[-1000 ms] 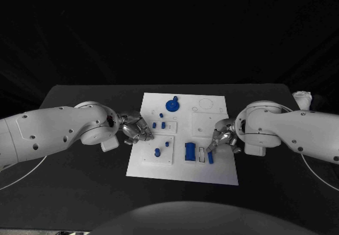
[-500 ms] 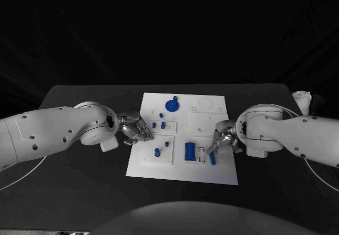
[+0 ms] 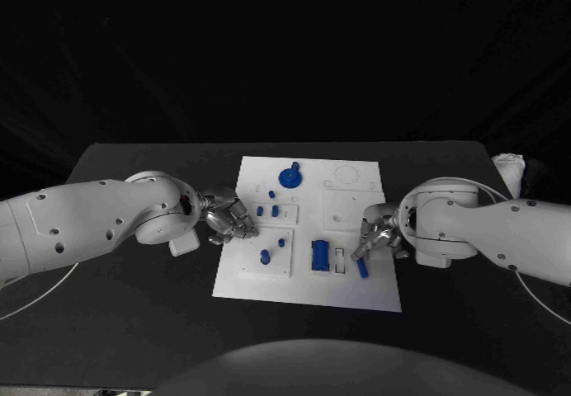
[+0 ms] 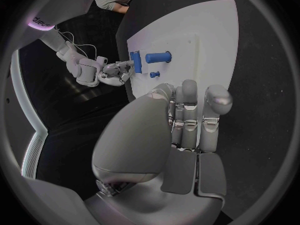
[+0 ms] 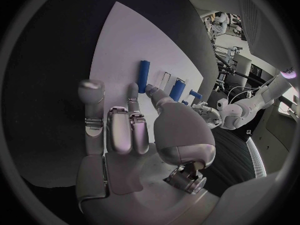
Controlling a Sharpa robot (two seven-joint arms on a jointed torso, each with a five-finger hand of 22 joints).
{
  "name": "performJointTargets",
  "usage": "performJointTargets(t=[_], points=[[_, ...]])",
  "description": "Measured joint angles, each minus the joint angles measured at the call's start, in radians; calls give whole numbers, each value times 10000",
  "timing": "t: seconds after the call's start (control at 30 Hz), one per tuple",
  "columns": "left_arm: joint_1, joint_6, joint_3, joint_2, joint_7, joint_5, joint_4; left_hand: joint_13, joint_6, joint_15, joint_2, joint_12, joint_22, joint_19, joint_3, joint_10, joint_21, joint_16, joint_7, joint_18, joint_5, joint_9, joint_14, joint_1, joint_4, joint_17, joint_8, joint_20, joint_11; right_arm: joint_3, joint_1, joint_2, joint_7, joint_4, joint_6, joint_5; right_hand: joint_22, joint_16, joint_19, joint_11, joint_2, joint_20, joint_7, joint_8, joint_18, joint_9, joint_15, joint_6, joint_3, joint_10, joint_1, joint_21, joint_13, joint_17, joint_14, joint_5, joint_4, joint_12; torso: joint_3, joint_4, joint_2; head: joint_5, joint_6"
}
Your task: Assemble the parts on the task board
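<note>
The white task board lies mid-table. On it are a round blue knob, several small blue pegs, a large blue block and a slim blue bar. My right hand hovers at the board's right edge with fingers bunched together, holding nothing. Its thumb tip lies at the end of the slim bar, beside an empty slot. My left hand sits at the board's left edge, fingers straight and empty. The block and bar lie beyond it.
A small white object rests at the table's far right edge. Bare black table surrounds the board on every side. Two round recesses mark the board's far right part.
The slim blue bar has slid slightly to the right and toward the front edge, with my right hand's fingers following it. My left hand has stayed put.
</note>
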Motion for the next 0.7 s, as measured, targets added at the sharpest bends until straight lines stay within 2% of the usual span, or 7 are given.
performJointTargets(t=[0.23, 0.4, 0.53, 0.7], points=[[0, 23, 0, 9, -23, -21, -1, 0, 37, 0, 0, 0, -1, 0, 0, 0, 0, 0, -37, 0, 0, 0, 0, 0, 0, -10, 9, 0, 0, -6, -19, -82, 32, -1, -231, 274, -1, -50, 0, 0, -56, 0, 100, 106, -1, 163, 0, -99, 0, 0, 56, -82, 0, -104, 0, 867, 0, 0, -1, -4, 1, 17, 0], [-1, 43, 0, 20, -39, -29, -5, 0, 37, 0, 0, 0, -1, 0, 0, 0, 1, 0, -37, 0, 0, 0, 0, 0, 0, -10, 39, 0, 0, -11, -17, -176, 23, -51, -457, 735, -1, -59, 0, 1, -58, 0, 153, 183, -1, 303, 1, -153, 4, 0, 58, -182, 0, -172, 0, 1307, 4, 0, -1, -4, 5, 22, 0], [-1, 54, 0, 19, -49, -34, -6, 0, 37, 0, 0, 0, -1, -36, 0, 0, -45, 0, -37, -1, 0, 0, 0, 0, 0, -9, 39, -36, 0, -24, -12, -317, 5, -51, -708, 1253, -2, -95, 0, 2, -59, 1, 198, 239, -1, 393, 1, -197, 49, -1, 59, -185, 0, -221, 0, 1504, 49, 0, 0, -4, 5, 50, 0], [-1, 56, 1, 21, -54, -38, -6, 0, 37, 0, 0, 0, -2, -36, 0, 0, -45, 0, -37, -1, 0, 0, 0, 0, 0, -9, 39, -36, 0, -78, 84, -452, -60, -155, -925, 2006, -3, -95, 0, 4, -59, 1, 210, 240, -1, 439, 1, -210, 69, -2, 62, -231, 0, -221, -1, 1541, 49, 0, 0, -4, 3, 71, 0]])
